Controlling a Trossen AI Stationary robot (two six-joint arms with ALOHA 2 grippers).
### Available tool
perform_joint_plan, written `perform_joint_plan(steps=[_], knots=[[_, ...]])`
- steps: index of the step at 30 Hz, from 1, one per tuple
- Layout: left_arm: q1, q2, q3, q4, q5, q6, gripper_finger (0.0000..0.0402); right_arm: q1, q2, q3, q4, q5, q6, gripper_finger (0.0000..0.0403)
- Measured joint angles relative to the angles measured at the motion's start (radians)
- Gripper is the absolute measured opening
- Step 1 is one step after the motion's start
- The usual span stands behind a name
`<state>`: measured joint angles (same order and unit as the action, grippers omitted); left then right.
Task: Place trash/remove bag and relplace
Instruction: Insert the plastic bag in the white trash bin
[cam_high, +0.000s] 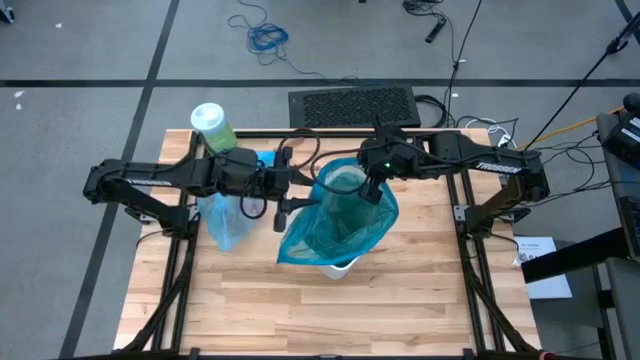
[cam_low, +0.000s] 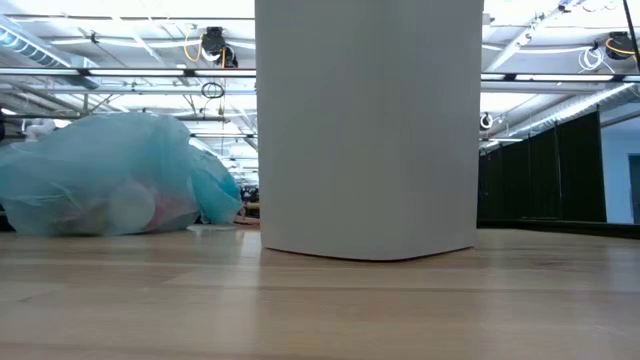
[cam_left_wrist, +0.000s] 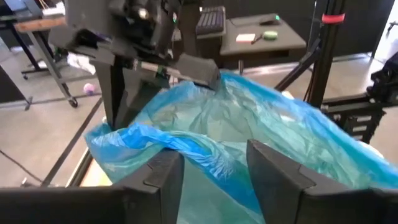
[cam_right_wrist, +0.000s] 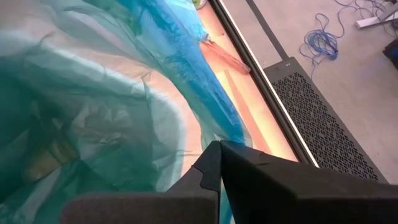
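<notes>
Even, diffuse overhead lighting in the high view; soft, short shadows beneath the arms on the wooden table (cam_high: 300, 300); no harsh glare. Low view strongly backlit: ceiling light strips (cam_low: 120, 45) blown out to white, white wastebasket (cam_low: 368, 125) in flat grey shade, faint sheen on the tabletop, foreground boards slightly soft. Left wrist view dimmer in the background, with near fingers (cam_left_wrist: 163, 180) blurred and dark; specular highlights along creases of the blue bag (cam_left_wrist: 205, 149). Right wrist view soft throughout, translucent film glowing teal from transmitted light, fingers (cam_right_wrist: 249, 180) out of focus, mild stretching toward the edges.
</notes>
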<state>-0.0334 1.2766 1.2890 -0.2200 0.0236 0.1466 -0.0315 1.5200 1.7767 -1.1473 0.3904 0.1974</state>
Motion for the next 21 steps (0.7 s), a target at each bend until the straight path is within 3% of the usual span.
perform_joint_plan(steps=[7, 14, 21], knots=[[0.000, 0.000, 0.056, -0.131, -0.068, 0.041, 0.0176, 0.000, 0.000, 0.000, -0.002, 0.000, 0.000, 0.0000], [0.000, 0.001, 0.101, -0.261, -0.344, 0.105, 0.0176, 0.000, 0.000, 0.000, -0.005, 0.000, 0.001, 0.0000], [-0.013, 0.001, 0.175, -0.378, -0.330, 0.099, 0.0176, 0.000, 0.000, 0.000, -0.008, 0.000, 0.002, 0.0000]])
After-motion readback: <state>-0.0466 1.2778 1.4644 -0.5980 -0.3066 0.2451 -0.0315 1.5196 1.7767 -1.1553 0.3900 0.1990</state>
